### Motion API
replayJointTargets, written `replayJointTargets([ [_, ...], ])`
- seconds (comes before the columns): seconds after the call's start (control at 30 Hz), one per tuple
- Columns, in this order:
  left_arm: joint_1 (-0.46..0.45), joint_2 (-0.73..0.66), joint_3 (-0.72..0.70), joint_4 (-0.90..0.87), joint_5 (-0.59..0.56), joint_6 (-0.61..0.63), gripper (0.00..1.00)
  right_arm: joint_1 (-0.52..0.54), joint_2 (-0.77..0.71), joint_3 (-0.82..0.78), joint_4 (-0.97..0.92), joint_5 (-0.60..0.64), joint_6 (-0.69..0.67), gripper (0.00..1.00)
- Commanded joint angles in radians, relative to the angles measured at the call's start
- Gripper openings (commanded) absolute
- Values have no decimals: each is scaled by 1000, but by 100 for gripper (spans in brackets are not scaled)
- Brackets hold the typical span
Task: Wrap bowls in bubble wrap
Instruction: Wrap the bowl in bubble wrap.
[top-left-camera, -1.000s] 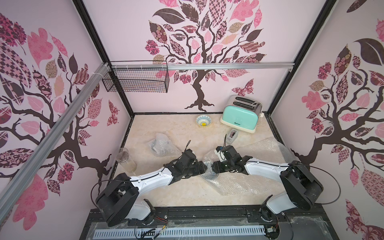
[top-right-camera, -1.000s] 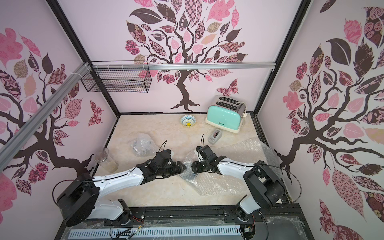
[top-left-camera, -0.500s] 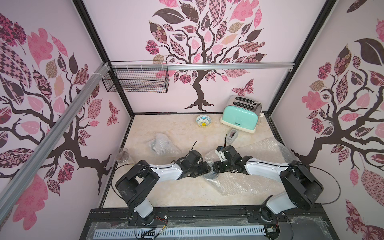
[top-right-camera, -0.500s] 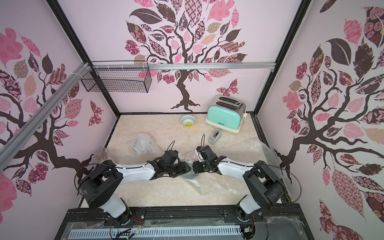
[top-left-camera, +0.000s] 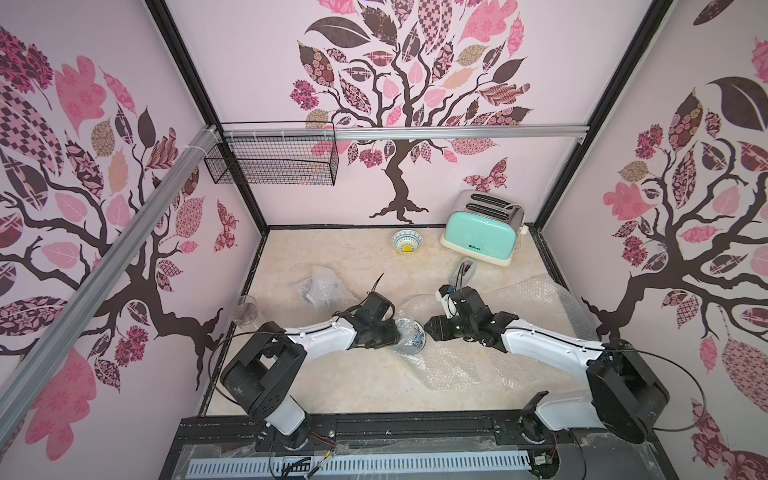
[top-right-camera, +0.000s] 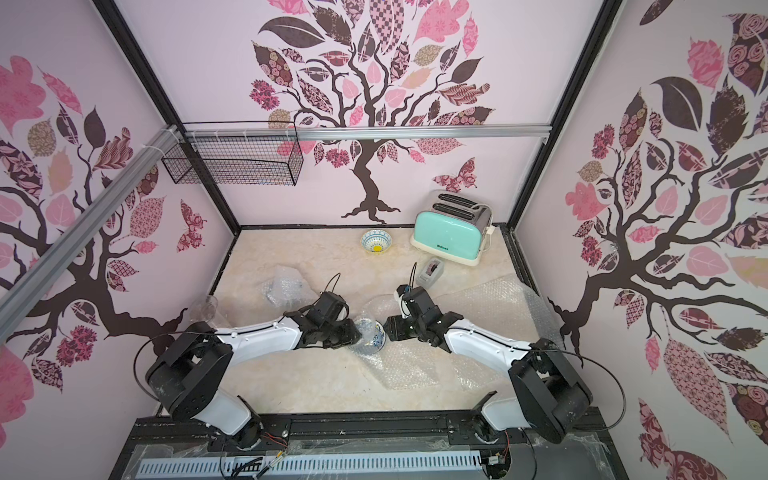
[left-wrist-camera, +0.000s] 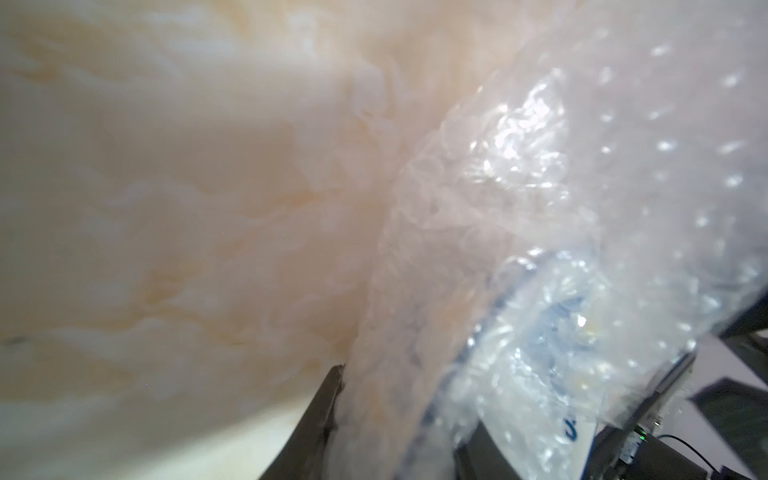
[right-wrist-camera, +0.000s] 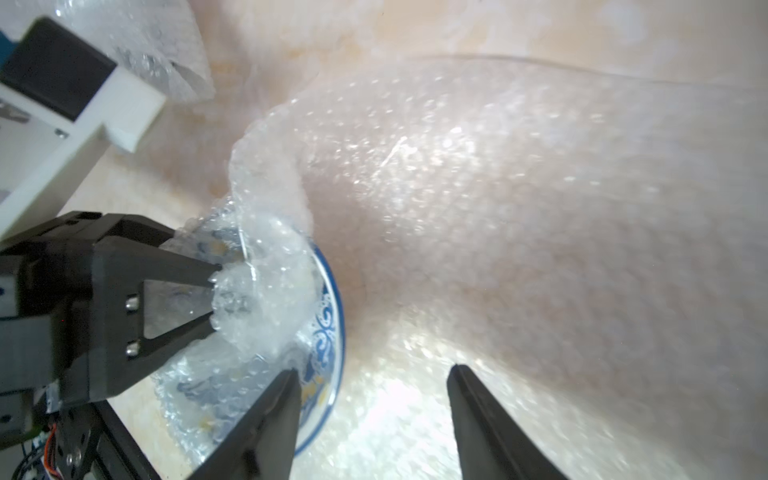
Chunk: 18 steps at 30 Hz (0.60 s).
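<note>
Meanwhile the left arm's dark shoulder block has swung inward from where it sat a second ago, while both hands stay about where they were, tip to tip near the middle of the bench (top-left-camera: 332, 386). In both top views the left hand (top-left-camera: 395, 332) (top-right-camera: 357, 332) and right hand (top-left-camera: 428, 330) (top-right-camera: 388, 328) face each other across a blue-and-white bowl (top-left-camera: 416, 336) (top-right-camera: 376, 337). The bowl rests on the near corner of a sheet of bubble wrap (top-left-camera: 532, 316) (top-right-camera: 490, 311), with part of the wrap folded over it. From above, neither hand's fingers can be made out. The right wrist view settles that. There the left hand (right-wrist-camera: 215, 297) is clamped on a wad of bubble wrap (right-wrist-camera: 498, 208) bunched over the bowl (right-wrist-camera: 330, 328), whose blue scrolled rim shows on one side. The right hand (right-wrist-camera: 372, 386) has its two dark fingers well apart with nothing between them, one beside the bowl's rim and the other over the flat sheet. The left wrist view gives blurred bench, the left hand's two dark fingers and a fold of bubble wrap (left-wrist-camera: 519, 187) close to the lens, with blue showing faintly through it. Only the top views show the rest: a second bowl (top-left-camera: 407, 241) (top-right-camera: 376, 242) with a yellow centre, uncovered near the back wall beside a mint toaster (top-left-camera: 482, 235), and a crumpled bundle (top-left-camera: 322, 286) of wrap behind the left hand.
</note>
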Motion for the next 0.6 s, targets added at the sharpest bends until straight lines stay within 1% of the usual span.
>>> replayJointTargets([
  [0.0,13,-47,-4,-175,-90,68,36,-34,-44,-5,9,79,11,65],
  [0.1,13,-57,-7,-202,-96,78,34,-68,-44,-16,43,138,22,67],
  [0.13,14,-57,-10,-207,-96,82,34,-88,-33,-13,51,134,28,67],
  [0.3,17,-57,-19,-216,-91,108,31,-173,63,17,93,75,40,67],
  [0.53,25,-51,-13,-223,-80,139,31,-226,251,112,104,24,33,67],
  [0.57,24,-45,-17,-217,-75,142,30,-233,277,126,110,2,32,67],
])
